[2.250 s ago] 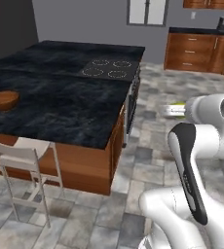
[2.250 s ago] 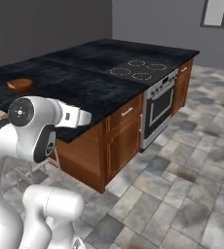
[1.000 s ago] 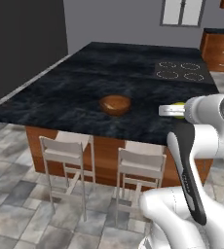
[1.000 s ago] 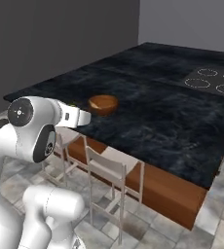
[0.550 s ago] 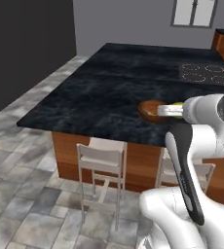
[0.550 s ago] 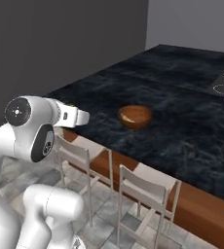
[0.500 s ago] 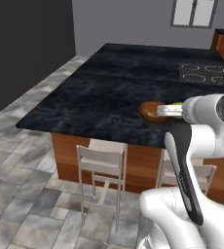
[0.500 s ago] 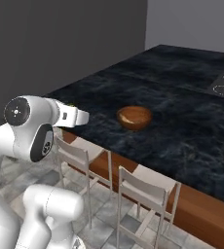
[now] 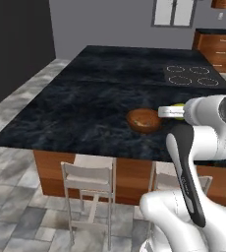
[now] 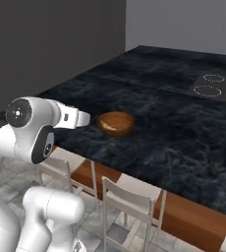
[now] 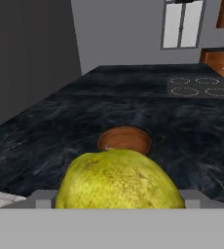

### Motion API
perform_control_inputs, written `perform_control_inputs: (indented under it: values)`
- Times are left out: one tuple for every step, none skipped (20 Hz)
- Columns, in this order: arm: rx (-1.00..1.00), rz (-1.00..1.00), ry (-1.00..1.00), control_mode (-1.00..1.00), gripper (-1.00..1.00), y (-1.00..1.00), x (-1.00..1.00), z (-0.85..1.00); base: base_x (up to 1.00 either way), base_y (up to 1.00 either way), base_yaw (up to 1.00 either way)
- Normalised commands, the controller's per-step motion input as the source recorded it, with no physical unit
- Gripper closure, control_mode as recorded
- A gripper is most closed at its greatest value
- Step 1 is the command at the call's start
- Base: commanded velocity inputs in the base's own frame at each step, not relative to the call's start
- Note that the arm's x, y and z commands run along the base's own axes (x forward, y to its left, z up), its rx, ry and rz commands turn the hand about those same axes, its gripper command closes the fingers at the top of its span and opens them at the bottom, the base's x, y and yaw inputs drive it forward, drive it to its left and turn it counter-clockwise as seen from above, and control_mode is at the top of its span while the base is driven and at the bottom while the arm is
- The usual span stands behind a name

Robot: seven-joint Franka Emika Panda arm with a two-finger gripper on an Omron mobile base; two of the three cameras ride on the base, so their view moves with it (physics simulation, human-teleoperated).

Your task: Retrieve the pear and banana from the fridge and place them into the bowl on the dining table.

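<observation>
Gripping smooth yellow-green pear [image 11: 120,180], pincer [image 11: 119,197] clamped on it, low centre of hand view. Round reddish-brown wooden bowl [image 9: 143,119] mid-frame, resting on black white-veined marble table [image 9: 85,98], just beyond pear. White chairs [image 9: 88,182] along lower edge of base views.

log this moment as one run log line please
stage: carry to bowl | pincer: shut on pear | bowl: on dining table, ahead of pear | banana: not seen

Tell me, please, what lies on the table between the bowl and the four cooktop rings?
Nothing: between the bowl and the cooktop rings is bare black marble of the table, as the left base view shows.
</observation>
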Motion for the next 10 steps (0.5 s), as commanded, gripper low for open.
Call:
perform_control_inputs:
  values:
    - [0.00,0.00,0.00,1.00,1.00,0.00,0.00,0.00,0.40,0.00,-0.29]
    - [0.00,0.00,0.00,1.00,1.00,0.00,0.00,0.00,0.39,0.00,-0.29]
    - [0.00,0.00,0.00,1.00,1.00,0.00,0.00,0.00,0.38,0.00,-0.29]
    - [0.00,0.00,0.00,1.00,1.00,0.00,0.00,0.00,0.37,0.00,-0.30]
    - [0.00,0.00,0.00,1.00,1.00,0.00,0.00,0.00,0.34,0.00,-0.30]
    - [0.00,0.00,0.00,1.00,1.00,0.00,0.00,0.00,0.31,0.12,-0.30]
    - [0.00,0.00,0.00,1.00,1.00,0.00,0.00,0.00,0.29,0.24,-0.30]
    - [0.00,0.00,0.00,1.00,1.00,0.00,0.00,0.00,0.27,0.34,-0.29]
    - [0.00,0.00,0.00,1.00,1.00,0.00,0.00,0.00,0.26,0.46,-0.28]
    - [0.00,0.00,0.00,1.00,1.00,0.00,0.00,0.00,0.25,0.55,-0.27]
